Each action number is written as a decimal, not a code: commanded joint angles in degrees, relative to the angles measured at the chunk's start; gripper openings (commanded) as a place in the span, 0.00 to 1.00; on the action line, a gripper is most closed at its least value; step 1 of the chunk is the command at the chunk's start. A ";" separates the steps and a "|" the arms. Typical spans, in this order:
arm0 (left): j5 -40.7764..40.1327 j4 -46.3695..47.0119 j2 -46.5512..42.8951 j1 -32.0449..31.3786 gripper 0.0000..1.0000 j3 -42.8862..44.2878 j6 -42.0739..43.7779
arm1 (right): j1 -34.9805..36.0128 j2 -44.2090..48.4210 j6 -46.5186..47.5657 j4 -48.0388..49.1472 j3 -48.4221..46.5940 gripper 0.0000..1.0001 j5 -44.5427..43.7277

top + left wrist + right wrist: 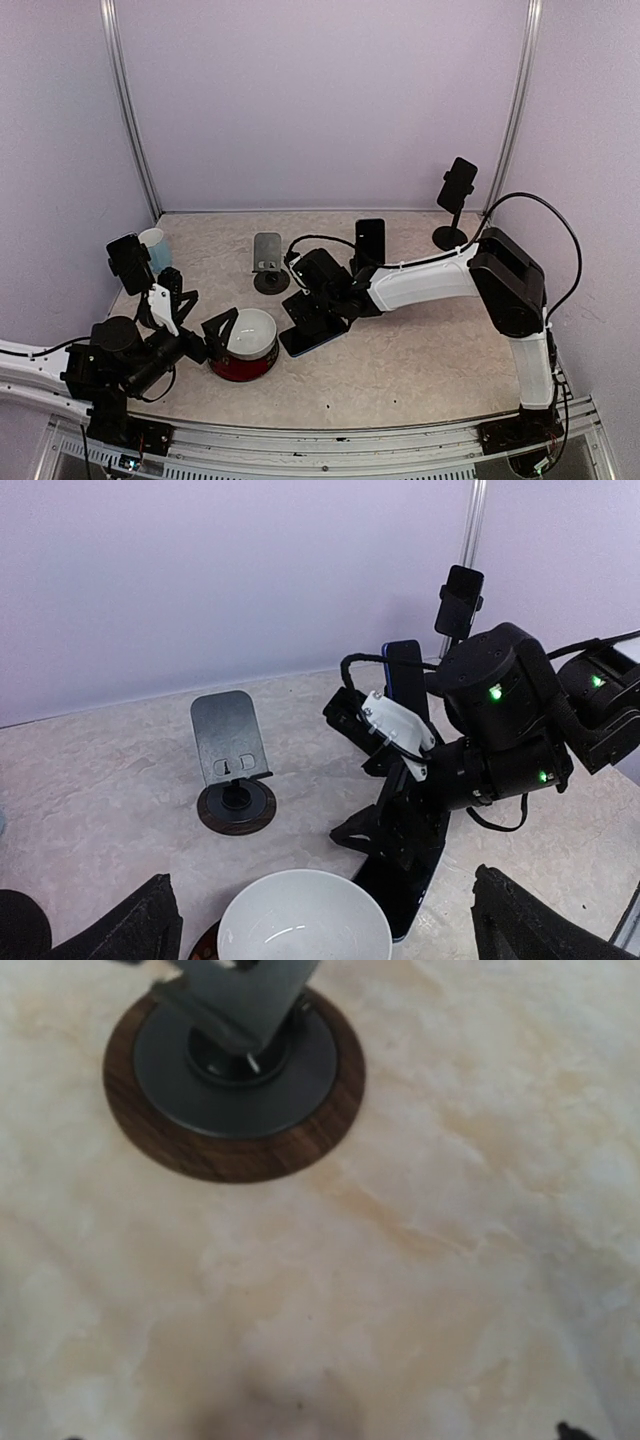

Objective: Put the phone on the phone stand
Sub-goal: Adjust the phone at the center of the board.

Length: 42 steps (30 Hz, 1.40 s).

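Phone (320, 341) lies flat on table (420, 350), just R of bowl (245, 335), near but short of phone stand (268, 262). Stand is empty, plate tilted back, ready to take it. R gripper (305, 312) reaches across and hangs low over phone's far end, prob lining up a pick. Jaws spread full wide, nothing between; contact w/ phone can't tell. L gripper (200, 320) sits by bowl, jaws wide apart, holding nothing
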<state>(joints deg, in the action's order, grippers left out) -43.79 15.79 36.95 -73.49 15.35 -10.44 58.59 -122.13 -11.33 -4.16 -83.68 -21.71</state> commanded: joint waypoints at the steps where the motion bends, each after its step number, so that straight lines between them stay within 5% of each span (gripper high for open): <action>1: -3.80 -3.48 -0.87 -1.97 0.99 2.18 -0.30 | 0.40 -2.37 0.50 -2.75 -2.50 1.00 -0.76; 17: -3.38 0.27 6.02 -4.20 0.99 5.29 1.85 | 0.69 -1.58 0.52 -5.33 5.96 1.00 -0.02; 30: -0.69 2.17 9.50 -4.81 0.99 6.14 3.98 | 3.92 8.40 0.70 -4.58 17.05 1.00 4.98; 42: -0.06 2.93 14.29 -4.81 0.99 7.50 2.28 | 4.69 5.19 3.13 -8.97 8.03 1.00 0.58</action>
<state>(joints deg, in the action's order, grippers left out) -44.16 16.73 51.44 -77.89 21.32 -7.27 62.72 -113.89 -10.44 -7.77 -70.04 -18.83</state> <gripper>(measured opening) 0.988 0.999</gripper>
